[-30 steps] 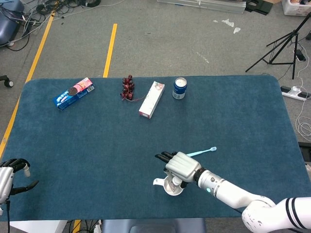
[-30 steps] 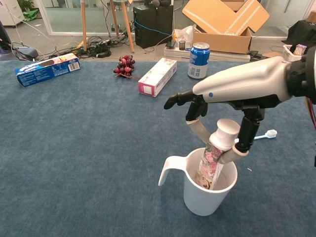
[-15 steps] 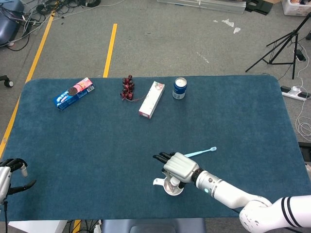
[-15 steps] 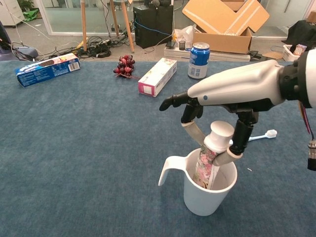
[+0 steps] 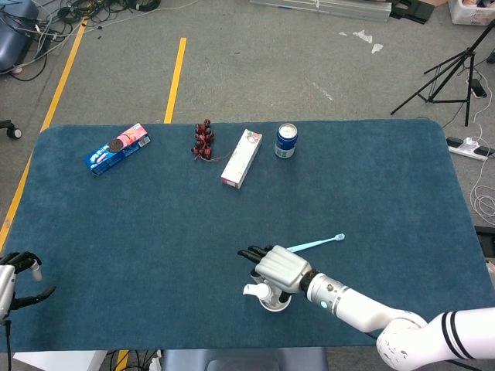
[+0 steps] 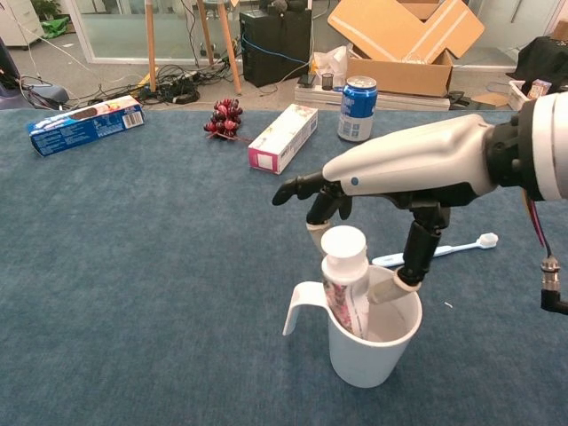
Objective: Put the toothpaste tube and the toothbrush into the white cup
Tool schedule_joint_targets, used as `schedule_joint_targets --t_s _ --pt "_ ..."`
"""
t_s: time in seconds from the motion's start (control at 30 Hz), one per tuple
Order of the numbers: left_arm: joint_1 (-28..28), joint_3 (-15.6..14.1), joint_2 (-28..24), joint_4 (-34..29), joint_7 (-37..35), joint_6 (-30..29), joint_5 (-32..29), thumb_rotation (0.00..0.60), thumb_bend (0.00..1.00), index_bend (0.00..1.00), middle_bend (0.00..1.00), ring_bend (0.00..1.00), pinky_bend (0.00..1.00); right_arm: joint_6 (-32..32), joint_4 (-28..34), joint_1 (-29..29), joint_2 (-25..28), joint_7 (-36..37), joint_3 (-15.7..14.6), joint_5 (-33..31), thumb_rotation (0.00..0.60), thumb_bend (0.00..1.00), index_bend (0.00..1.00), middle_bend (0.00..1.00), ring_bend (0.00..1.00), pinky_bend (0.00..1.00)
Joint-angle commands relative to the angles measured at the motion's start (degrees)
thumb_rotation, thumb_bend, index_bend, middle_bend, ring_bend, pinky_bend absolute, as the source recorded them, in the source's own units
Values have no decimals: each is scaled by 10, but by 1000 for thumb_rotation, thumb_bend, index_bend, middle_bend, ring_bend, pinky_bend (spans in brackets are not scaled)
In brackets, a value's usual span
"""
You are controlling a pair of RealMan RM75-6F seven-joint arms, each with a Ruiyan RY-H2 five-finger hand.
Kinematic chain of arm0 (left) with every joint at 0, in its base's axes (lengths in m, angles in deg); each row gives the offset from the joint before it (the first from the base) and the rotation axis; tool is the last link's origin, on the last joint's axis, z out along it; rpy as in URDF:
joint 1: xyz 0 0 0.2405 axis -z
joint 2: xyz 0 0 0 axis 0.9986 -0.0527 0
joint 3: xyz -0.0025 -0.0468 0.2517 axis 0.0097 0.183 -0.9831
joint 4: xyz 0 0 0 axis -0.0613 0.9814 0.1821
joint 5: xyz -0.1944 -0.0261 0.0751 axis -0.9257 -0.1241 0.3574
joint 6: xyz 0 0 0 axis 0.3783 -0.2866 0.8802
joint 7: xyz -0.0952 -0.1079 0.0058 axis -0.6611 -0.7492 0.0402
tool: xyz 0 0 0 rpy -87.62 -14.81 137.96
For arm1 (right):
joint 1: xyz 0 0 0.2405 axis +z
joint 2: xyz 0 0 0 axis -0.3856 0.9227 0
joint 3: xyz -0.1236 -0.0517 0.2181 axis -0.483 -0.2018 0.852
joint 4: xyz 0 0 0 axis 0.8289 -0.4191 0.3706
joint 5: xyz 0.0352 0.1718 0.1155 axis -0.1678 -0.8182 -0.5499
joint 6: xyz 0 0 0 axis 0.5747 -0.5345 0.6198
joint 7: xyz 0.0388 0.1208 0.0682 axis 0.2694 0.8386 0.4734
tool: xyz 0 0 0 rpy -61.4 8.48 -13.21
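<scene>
From the head view, my right robot hand point(image 5: 280, 267) covers the white cup point(image 5: 271, 298); the toothbrush point(image 5: 315, 243) lies just beyond on the counter point(image 5: 155, 232). My left robot hand point(image 5: 15, 278) idles, fingers apart.

From the chest view, the toothpaste tube point(image 6: 344, 282) stands cap-up in the cup, my fingers point(image 6: 415, 257) apparently loosening around it. The toothbrush looks light, stiff and thin; I'd pinch its handle mid-length.

Toothpaste tube point(image 6: 344, 280) in cup point(image 6: 368, 351); toothbrush point(image 6: 437, 253) behind.

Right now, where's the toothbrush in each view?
Head view: toothbrush lies on the table right of center, just beyond the right hand.
Chest view: toothbrush at right, behind the white cup.
Shared landmark: blue can at the far edge.
</scene>
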Motion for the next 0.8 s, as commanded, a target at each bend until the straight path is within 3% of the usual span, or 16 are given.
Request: schedule_joint_targets --t_s 0.03,0.57,0.8 --pt "0 0 0 0 0 -1 0 600 0 657 448 357 399 2 0 2 -2 4 1 0 600 144 508 0 0 255" --pt "-1 0 0 0 3 -1 0 600 0 658 448 357 399 -9 3 -2 8 19 -2 19 600 143 499 0 0 255" --pt "-1 0 1 0 7 1 -2 600 0 657 448 357 399 -32 15 -26 42 47 2 54 600 144 405 0 0 254"
